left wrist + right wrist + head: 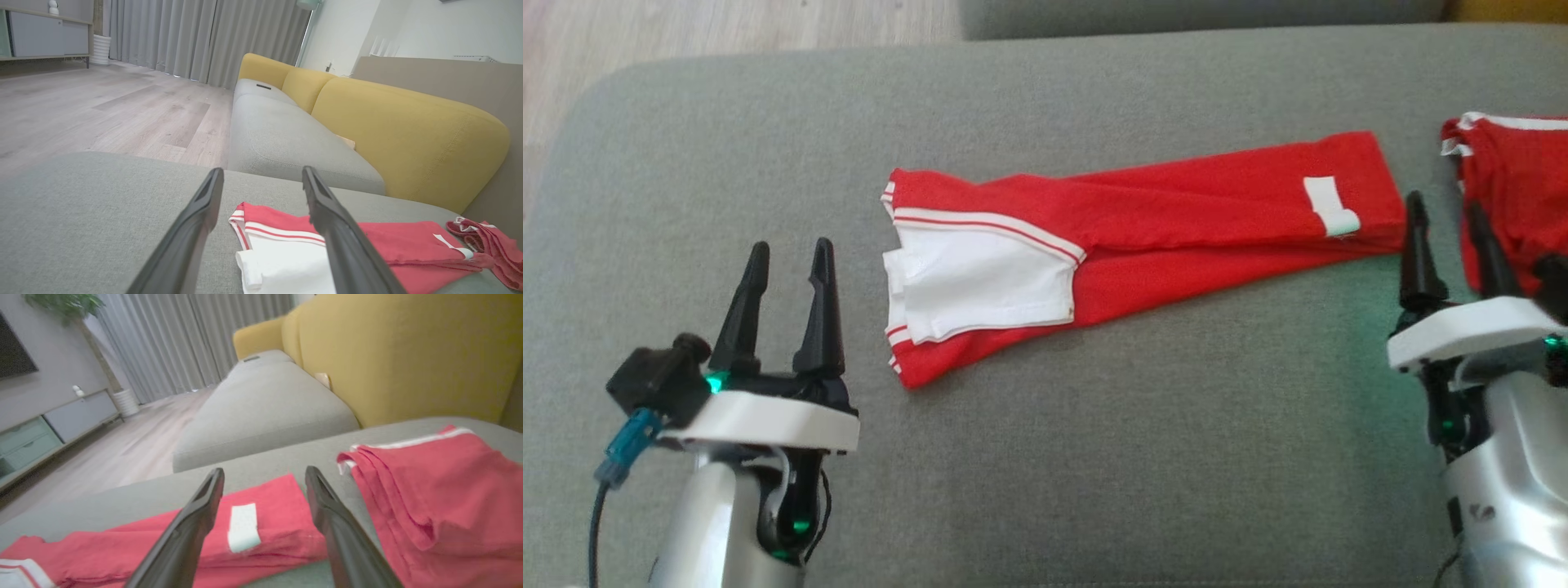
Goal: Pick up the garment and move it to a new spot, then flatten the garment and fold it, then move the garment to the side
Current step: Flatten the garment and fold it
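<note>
- Garment: red, lying as a long narrow strip across the grey seat cushion, running left to right, with the right end slightly farther away.
- At the left end of the garment, a white panel with red and white stripes along its edge is seen on top.
- Near the right end of the garment, a small white label is seen on the red cloth.
- Left gripper: fingers spread moderately apart, nothing held. It is positioned near and to the left of the garment's left end, clear of the cloth, over bare cushion.
- Right gripper: fingers spread to a similar width, nothing gripped. It is positioned at the garment's right end. In the right wrist view the label is seen between the two fingers, with the cloth lying below them.
- Contact between the right fingertips and the cloth cannot be determined.
- A second red piece of clothing with white trim lies bunched at the far right of the cushion, just right of the right gripper and apart from the garment.
- A yellow backrest and another grey seat are seen beyond the cushion.
- A wooden floor and grey curtains are seen further off.
</note>
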Controlling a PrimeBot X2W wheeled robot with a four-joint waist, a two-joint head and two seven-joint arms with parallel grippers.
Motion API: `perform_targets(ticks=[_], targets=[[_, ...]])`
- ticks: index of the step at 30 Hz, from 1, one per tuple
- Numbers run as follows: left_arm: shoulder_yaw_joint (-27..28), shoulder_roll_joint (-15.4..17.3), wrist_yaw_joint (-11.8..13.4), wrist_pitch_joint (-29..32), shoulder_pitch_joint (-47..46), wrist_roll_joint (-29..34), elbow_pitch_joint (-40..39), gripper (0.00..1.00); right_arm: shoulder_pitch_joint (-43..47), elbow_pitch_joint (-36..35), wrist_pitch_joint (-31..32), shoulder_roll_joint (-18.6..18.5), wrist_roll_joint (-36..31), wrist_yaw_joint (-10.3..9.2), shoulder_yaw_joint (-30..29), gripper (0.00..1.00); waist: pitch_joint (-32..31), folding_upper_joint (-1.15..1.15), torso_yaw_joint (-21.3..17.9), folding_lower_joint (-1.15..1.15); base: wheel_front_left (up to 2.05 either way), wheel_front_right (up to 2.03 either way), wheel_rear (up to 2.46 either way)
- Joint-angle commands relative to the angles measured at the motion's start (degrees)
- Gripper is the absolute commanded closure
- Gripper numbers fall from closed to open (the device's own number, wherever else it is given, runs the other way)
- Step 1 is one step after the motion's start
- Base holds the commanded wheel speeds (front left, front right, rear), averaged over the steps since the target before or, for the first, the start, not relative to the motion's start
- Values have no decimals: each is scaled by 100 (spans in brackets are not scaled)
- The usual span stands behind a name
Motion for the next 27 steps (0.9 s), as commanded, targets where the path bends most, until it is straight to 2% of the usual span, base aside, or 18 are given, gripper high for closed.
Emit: perform_targets(ticks=[1,12,17,24,25,26,27], targets=[[206,21,-26,-29,-284,47,-147,0,-292,-88,60,25,-58,-5,22,0,107,0,83,0,0,0,0],[-55,-6,-129,-29,-558,-24,-26,0,-1237,1476,723,117,-620,-5,-1407,0,646,0,444,0,0,0,0],[-74,-7,-134,-29,-599,-51,-55,0,-1536,2125,800,262,-776,-5,-1683,0,765,0,476,0,0,0,0],[14,-8,-140,-29,-645,-20,-49,0,-1691,2767,786,423,-892,-5,-1664,0,806,0,413,0,0,0,0],[27,-8,-140,-29,-655,-14,-45,0,-1706,2821,769,431,-885,-5,-1648,73,797,0,400,0,0,0,0],[37,-8,-141,-29,-663,-11,-42,0,-1723,2862,743,426,-879,-5,-1633,100,787,0,386,0,0,0,0],[44,-8,-141,-29,-668,-9,-35,0,-1743,2890,704,407,-868,-5,-1626,100,768,0,372,0,0,0,0]])
